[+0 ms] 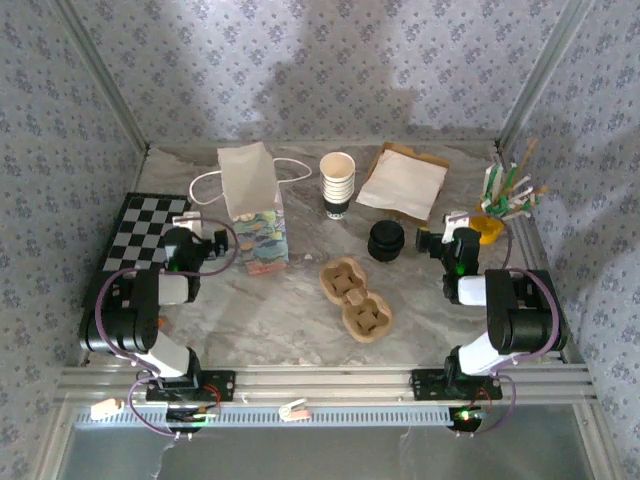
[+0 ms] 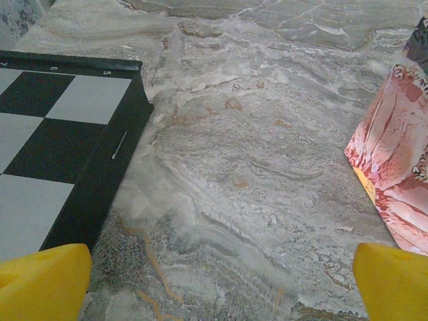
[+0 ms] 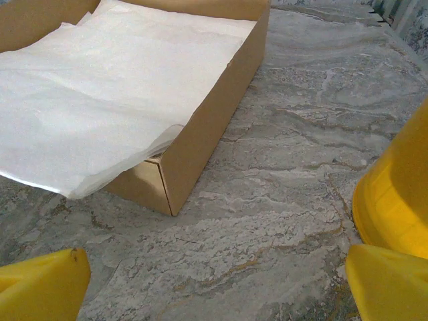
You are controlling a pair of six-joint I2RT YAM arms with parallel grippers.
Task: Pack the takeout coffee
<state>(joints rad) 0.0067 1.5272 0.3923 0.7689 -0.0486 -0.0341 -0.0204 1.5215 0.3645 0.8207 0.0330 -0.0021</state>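
The paper bag (image 1: pixel 250 205) is standing upright left of centre on the table (image 1: pixel 290 325), just right of the left gripper (image 1: pixel 192 230), whose jaws are standing wide, holding nothing. The cup carrier (image 1: pixel 355 298) is lying between the arms. The cup stack (image 1: pixel 337 183) and black lids (image 1: pixel 386 241) are sitting left of the right gripper (image 1: pixel 447 238), likewise wide and empty. The left wrist view is cutting off the bag at its right edge.
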